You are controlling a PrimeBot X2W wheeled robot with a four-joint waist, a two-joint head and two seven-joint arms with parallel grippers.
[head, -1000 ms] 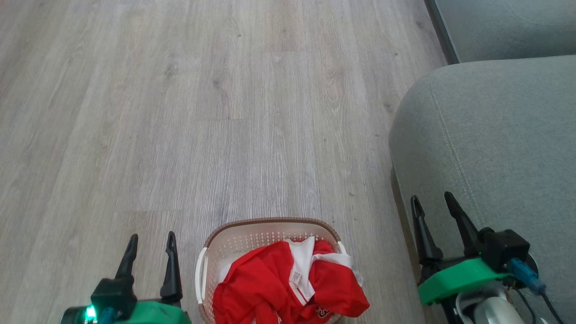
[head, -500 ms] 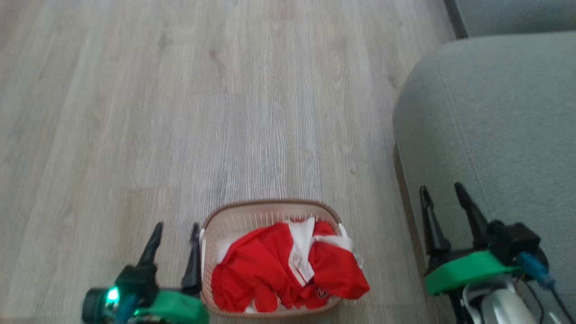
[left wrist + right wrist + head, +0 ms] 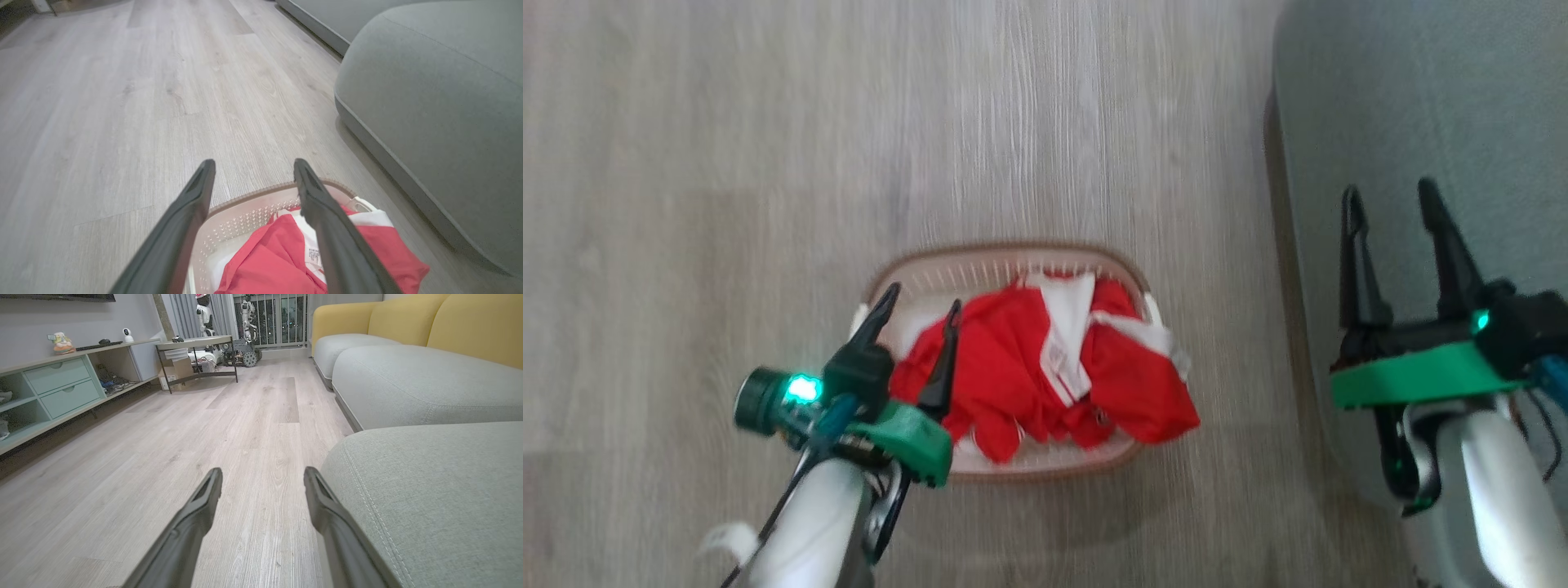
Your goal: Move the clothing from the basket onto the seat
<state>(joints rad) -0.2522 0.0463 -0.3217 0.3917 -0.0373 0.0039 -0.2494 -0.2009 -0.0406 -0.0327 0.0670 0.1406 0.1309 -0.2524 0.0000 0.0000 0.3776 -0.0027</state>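
Red clothing with white trim and a tagged collar is heaped in the cream basket, which stands on the wood floor. My left gripper is open over the basket's left part, its fingers above the red fabric and holding nothing. In the left wrist view the same clothing lies below the left gripper, inside the basket. My right gripper is open and empty over the grey-green seat at the right. The right wrist view shows the right gripper at the seat's left edge.
Another grey cushion and yellow backrests continue the sofa beyond. A low shelf unit with drawers lines the left wall, with a small table and robot gear behind it. Wood floor lies left of the basket.
The head camera has tilted down, so the basket sits higher in the picture. My left gripper has moved right, from beside the basket to over its left part. The right gripper stays over the seat.
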